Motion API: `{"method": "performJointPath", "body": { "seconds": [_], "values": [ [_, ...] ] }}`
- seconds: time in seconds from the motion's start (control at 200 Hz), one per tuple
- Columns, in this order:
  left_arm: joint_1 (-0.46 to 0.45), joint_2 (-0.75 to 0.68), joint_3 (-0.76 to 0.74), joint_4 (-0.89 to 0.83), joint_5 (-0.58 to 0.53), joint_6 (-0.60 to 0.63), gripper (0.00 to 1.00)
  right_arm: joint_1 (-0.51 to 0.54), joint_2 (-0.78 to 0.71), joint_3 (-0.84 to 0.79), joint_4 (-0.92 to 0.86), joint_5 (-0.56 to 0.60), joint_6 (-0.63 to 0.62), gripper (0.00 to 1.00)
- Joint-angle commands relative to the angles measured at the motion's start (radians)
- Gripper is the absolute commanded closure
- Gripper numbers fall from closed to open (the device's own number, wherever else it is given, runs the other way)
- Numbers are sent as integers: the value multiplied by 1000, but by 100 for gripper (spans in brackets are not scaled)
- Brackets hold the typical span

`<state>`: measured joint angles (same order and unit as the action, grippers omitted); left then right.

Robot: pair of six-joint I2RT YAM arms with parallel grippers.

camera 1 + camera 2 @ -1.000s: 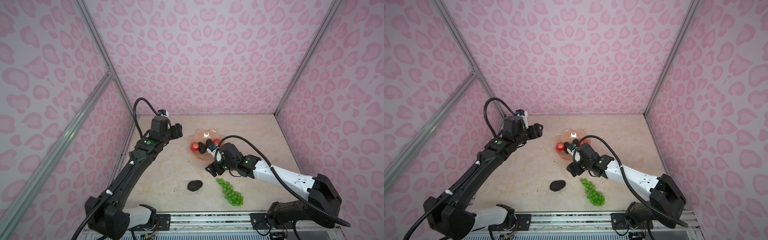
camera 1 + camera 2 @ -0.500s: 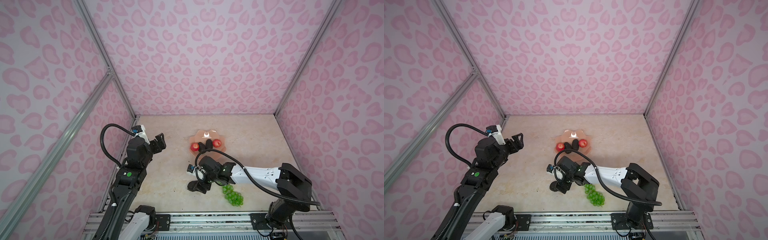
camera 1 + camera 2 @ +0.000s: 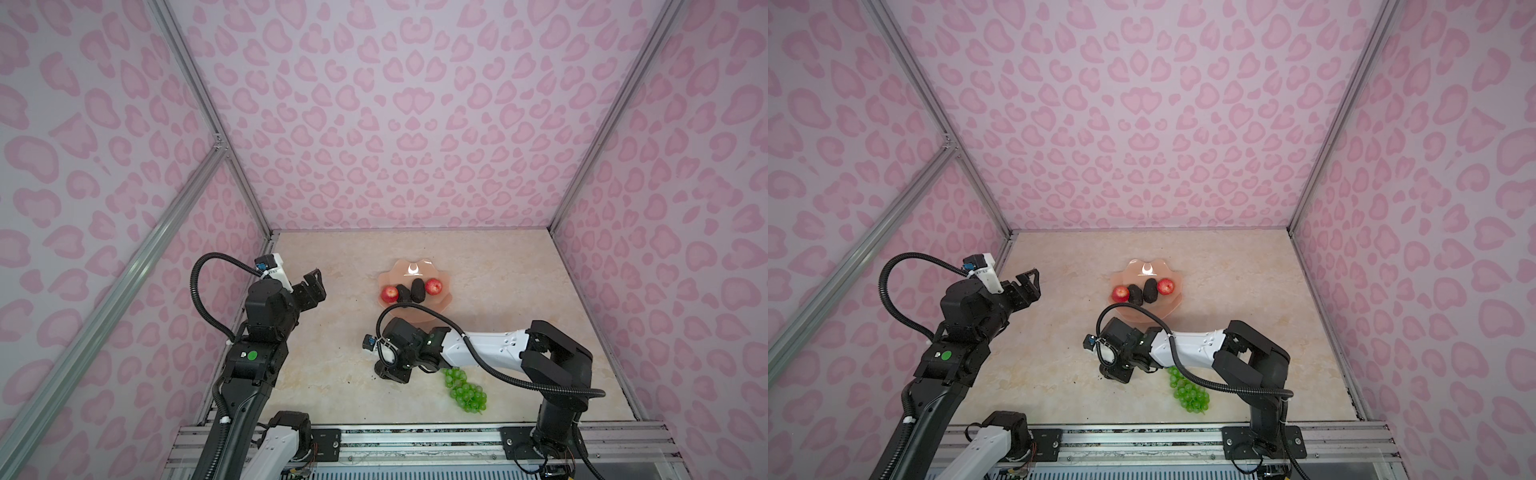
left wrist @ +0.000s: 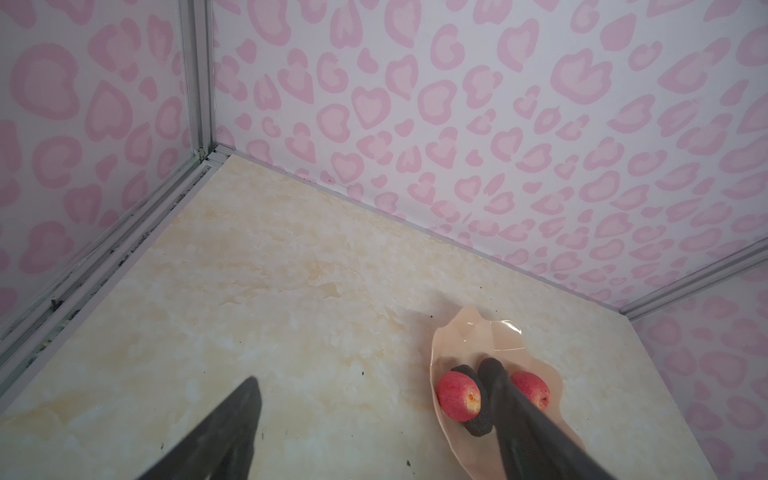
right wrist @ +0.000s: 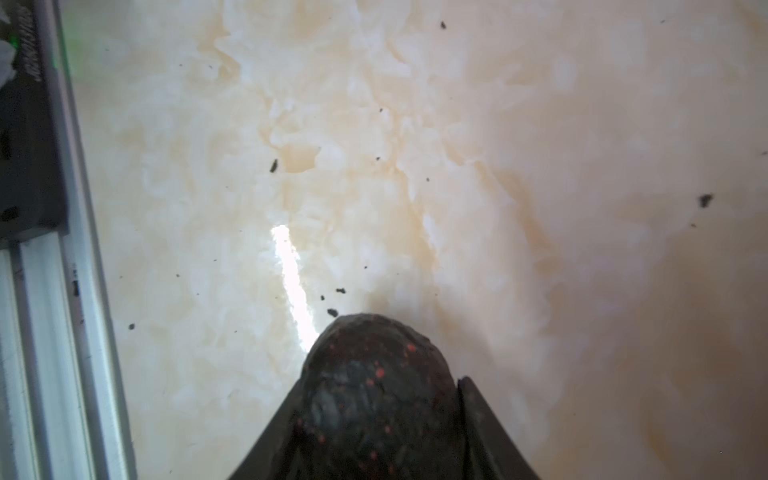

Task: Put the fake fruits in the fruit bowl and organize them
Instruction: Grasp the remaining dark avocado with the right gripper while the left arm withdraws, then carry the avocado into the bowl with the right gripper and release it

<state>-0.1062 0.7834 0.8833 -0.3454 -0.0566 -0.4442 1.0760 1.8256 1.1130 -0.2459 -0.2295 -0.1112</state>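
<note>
- Bowl [image 3: 415,266] on table [image 3: 332,340]: holds two apples [image 3: 389,294] and two avocados [image 3: 417,289] in one row.
- Third avocado [image 5: 374,374]: pinched by right claw [image 3: 390,374], arm stretched low over the table, near the one grape bunch [image 3: 463,390].
- Left claw [image 3: 312,284]: spread, raised at left.

Bowl [image 3: 1144,266] holds two apples [image 3: 1120,293] and two avocados [image 3: 1134,294]. Grapes [image 3: 1188,392] lie on table [image 3: 1059,332], near right gripper [image 3: 1115,375]. Left gripper [image 3: 1030,284] raised, jaws apart.
</note>
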Motion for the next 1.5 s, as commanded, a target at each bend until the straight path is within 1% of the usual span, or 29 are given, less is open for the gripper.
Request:
{"method": "performJointPath", "body": {
  "seconds": [0.0, 0.06, 0.135, 0.19, 0.245, 0.33, 0.44, 0.54, 0.565, 0.615, 0.68, 0.74, 0.94, 1.16, 1.27, 1.345, 1.495],
  "values": [
    [8, -5, -3, 9, 7, 16, 13, -9, -21, 16, -46, 69, 22, 67],
    [12, -4, -3, 11, 12, 19, 13, -29, -49, 25, -67, 67, 24, 72],
    [16, -6, -1, 11, 18, 22, 13, -56, -89, 56, -126, 92, 9, 74],
    [16, -8, 2, 11, 30, 22, 13, -72, -120, 88, -174, 144, -25, 74],
    [18, -11, 3, 19, 73, 29, 13, -91, -143, 126, -222, 234, -66, 74],
    [18, -18, -6, 43, 173, 44, 13, -149, -157, 191, -259, 333, -116, 74],
    [17, -15, -8, 60, 382, 96, 13, -242, -124, 262, -239, 385, -194, 73],
    [18, -5, 2, 45, 578, 143, 13, -323, -39, 355, -228, 374, -247, 73],
    [18, -1, 5, 39, 621, 150, 13, -338, -15, 364, -222, 373, -260, 74],
    [18, 5, 9, 27, 699, 164, 13, -365, 35, 434, -216, 375, -288, 74],
    [18, 13, 11, 12, 780, 175, 13, -389, 101, 498, -216, 373, -319, 74],
    [17, 19, 13, -1, 823, 180, 13, -407, 159, 553, -217, 366, -348, 74],
    [18, 17, 19, -29, 833, 190, 13, -440, 325, 700, -227, 353, -425, 74],
    [17, 25, 22, -44, 825, 191, 13, -449, 436, 778, -227, 318, -465, 71],
    [17, 31, 27, -50, 825, 191, 13, -447, 460, 799, -234, 319, -473, 65],
    [18, 31, 28, -54, 817, 193, 13, -444, 484, 800, -241, 302, -476, 56],
    [17, 34, 34, -64, 816, 198, 13, -442, 468, 778, -243, 266, -471, 43]
  ]
}}
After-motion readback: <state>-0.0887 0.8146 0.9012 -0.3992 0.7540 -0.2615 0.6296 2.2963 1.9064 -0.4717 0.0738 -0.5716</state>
